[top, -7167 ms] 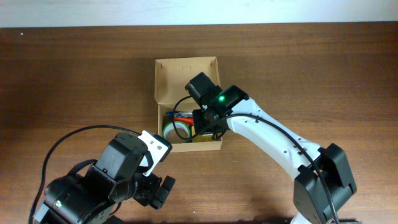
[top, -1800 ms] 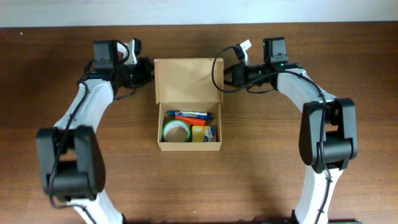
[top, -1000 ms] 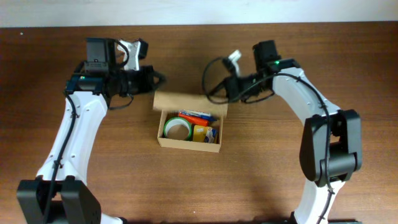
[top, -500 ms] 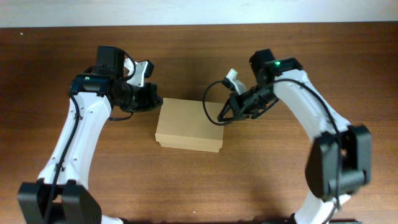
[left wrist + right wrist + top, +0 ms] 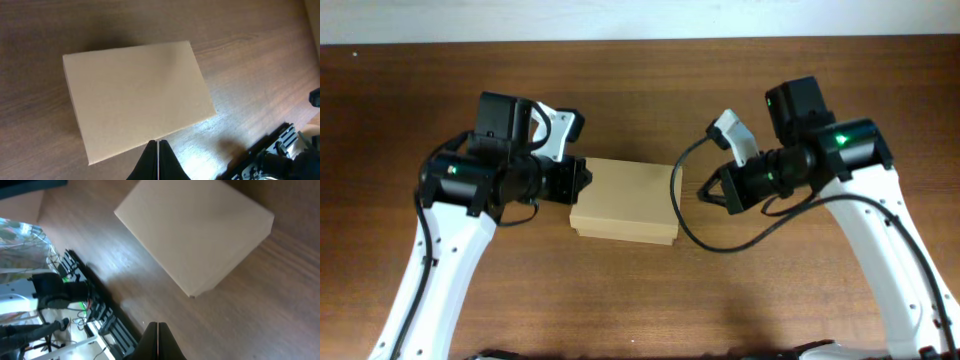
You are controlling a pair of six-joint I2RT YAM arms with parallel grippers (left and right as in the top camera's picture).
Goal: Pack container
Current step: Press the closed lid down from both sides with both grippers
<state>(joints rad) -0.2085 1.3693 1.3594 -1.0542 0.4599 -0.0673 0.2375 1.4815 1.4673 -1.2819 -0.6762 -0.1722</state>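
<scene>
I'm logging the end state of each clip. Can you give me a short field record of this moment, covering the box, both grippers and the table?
container: tan cardboard, lid closed flat, contents hidden
left gripper: shut, empty, tip overlaps the container's edge in the image; height and contact unclear
right gripper: shut, empty, apart from the container
table: dark wood, container lies flat on it
task status: container looks packed and closed

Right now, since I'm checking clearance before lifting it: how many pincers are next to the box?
0 or 1, can't tell which. The left pincer overlaps the edge of the container in the image, but its height and any contact are unclear; the right pincer is off its right edge, apart. Both shut.
</scene>
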